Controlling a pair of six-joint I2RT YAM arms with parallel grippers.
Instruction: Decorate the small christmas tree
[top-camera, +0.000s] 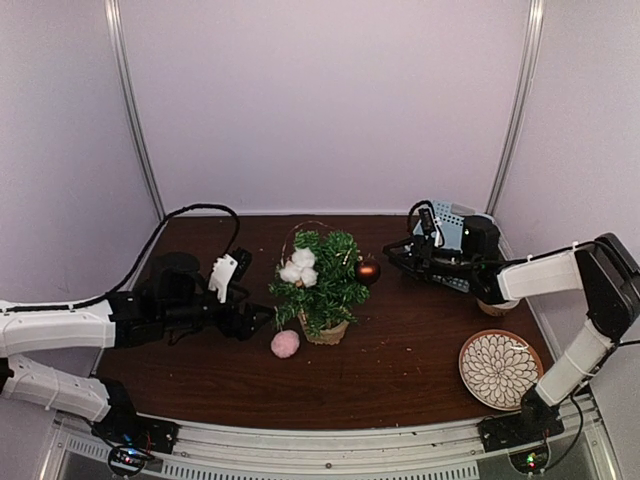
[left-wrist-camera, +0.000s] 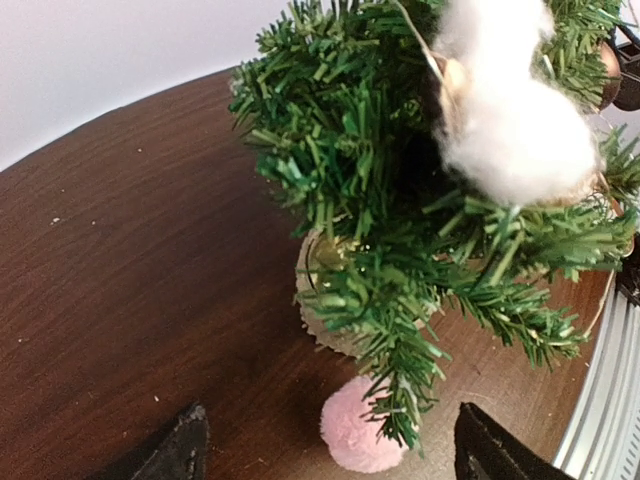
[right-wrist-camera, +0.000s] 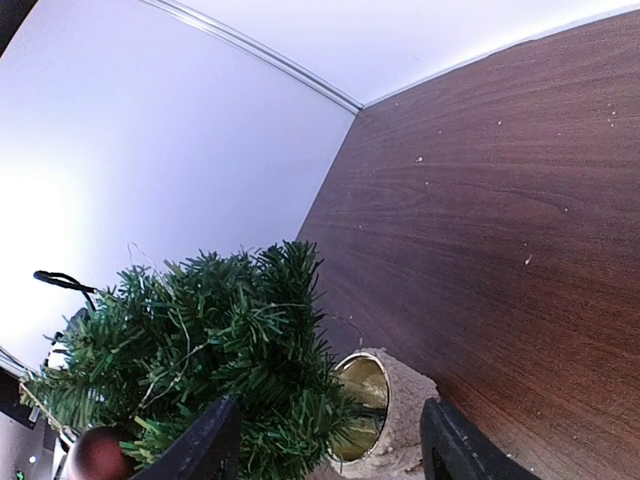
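Left gripper (top-camera: 258, 318) and right gripper (top-camera: 392, 258) are held with fingers apart and empty on either side of the bushy green small christmas tree (top-camera: 325, 285), which is set in its tan burlap pot in the middle of the dark wooden surface (top-camera: 420, 335), and the fluffy pink pompom (top-camera: 285, 344) beside the pot already hangs from the tree.

The top camera looks down from above the near edge, far enough back to take in the whole table (top-camera: 420, 370) from side to side. The left wrist camera looks down from close beside the small christmas tree (left-wrist-camera: 400, 200). The right wrist camera, rolled sideways, sits low and near it on the other side. All three views share that tree
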